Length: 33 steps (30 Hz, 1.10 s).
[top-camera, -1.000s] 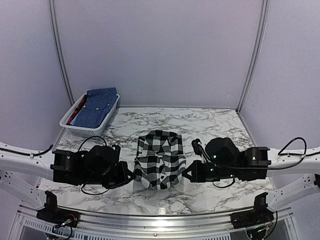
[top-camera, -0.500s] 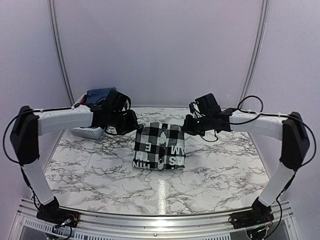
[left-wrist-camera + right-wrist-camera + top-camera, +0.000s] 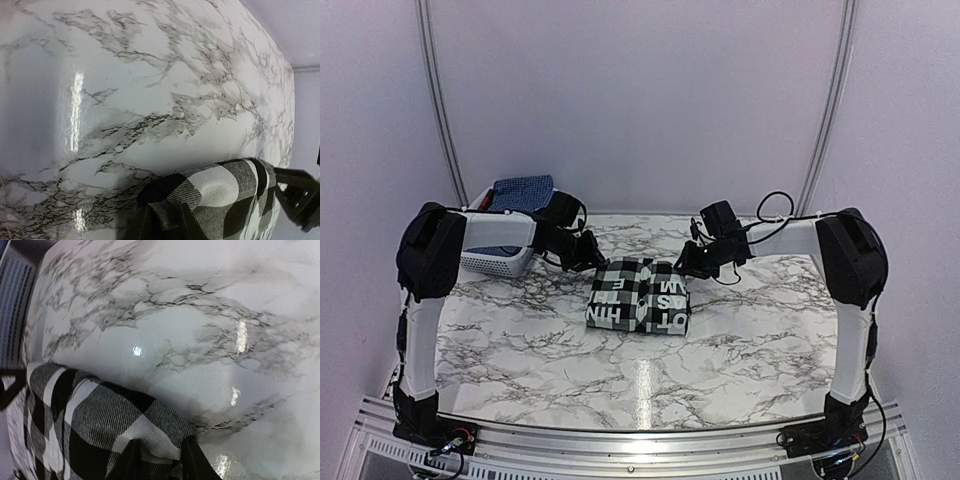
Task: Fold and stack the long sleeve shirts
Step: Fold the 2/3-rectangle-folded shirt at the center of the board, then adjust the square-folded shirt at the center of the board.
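Observation:
The black-and-white checked shirt point(image 3: 638, 297) lies folded in a compact rectangle at the table's middle, with white lettering showing on its top face. My left gripper point(image 3: 592, 258) is opening at its far left corner, low at the table. My right gripper point(image 3: 685, 262) is opening at its far right corner. In the left wrist view the checked cloth point(image 3: 225, 195) runs between my dark fingers point(image 3: 137, 222). In the right wrist view the cloth point(image 3: 100, 415) lies between my parted fingers point(image 3: 197, 462). The blue printed shirt point(image 3: 523, 192) lies folded in the basket.
The white slotted basket point(image 3: 495, 262) stands at the far left, just behind my left arm; its wall also shows in the right wrist view point(image 3: 15, 305). Marble table point(image 3: 640, 380) spreads in front of the shirt. White walls close the back and sides.
Both arms carried the shirt's near edge up and over to the far side, folding it in half. They then lowered, and the fold now lies flat with lettering up.

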Available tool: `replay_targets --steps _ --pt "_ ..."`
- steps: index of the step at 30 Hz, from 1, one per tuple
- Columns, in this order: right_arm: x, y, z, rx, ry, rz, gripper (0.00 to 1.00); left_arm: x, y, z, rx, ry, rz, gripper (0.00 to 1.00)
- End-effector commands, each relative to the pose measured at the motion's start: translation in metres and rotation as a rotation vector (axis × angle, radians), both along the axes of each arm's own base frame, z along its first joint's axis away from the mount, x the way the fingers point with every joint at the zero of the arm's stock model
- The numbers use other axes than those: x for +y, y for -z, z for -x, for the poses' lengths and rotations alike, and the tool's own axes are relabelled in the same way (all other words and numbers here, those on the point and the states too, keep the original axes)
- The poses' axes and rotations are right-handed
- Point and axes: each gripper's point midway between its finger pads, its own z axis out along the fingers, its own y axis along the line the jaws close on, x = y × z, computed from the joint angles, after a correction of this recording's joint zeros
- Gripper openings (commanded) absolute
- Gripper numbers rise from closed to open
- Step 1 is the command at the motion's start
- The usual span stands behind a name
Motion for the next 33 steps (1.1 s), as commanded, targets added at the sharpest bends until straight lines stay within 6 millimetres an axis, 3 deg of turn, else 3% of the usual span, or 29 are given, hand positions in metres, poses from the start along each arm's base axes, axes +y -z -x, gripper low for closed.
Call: replay_targets --steps 1,3,4,8,12,17,20,26,33 --pt "0.001 -0.043 -0.016 -0.112 -0.007 -0.009 0.38 -0.004 -0.038 -0.011 -0.106 0.048 0.022 0.35" --pt "-0.007 -0.056 -0.011 -0.138 0.001 0.016 0.49 0.007 -0.054 -0.009 -0.146 0.032 -0.001 0.52" --pt "-0.012 -0.061 -0.006 -0.145 0.009 0.023 0.51 0.016 -0.061 -0.006 -0.160 0.016 -0.016 0.56" --pt "-0.027 -0.066 0.026 -0.146 0.021 0.004 0.53 0.048 -0.059 0.021 -0.146 -0.034 -0.062 0.58" --pt "-0.041 -0.049 0.060 -0.103 0.033 -0.017 0.34 0.066 -0.043 0.058 -0.098 -0.048 -0.066 0.52" --pt "-0.023 -0.020 0.093 -0.038 -0.026 -0.062 0.32 0.063 -0.010 0.096 -0.015 -0.021 -0.001 0.42" --pt "-0.013 -0.018 0.098 -0.033 -0.046 -0.084 0.32 0.056 -0.001 0.110 -0.002 -0.012 0.034 0.40" --pt "-0.006 -0.004 0.106 0.007 -0.049 -0.071 0.33 0.045 0.008 0.121 0.012 -0.003 0.061 0.40" --pt "-0.003 0.015 0.103 0.036 -0.038 -0.048 0.33 0.034 0.018 0.125 0.027 0.004 0.071 0.38"
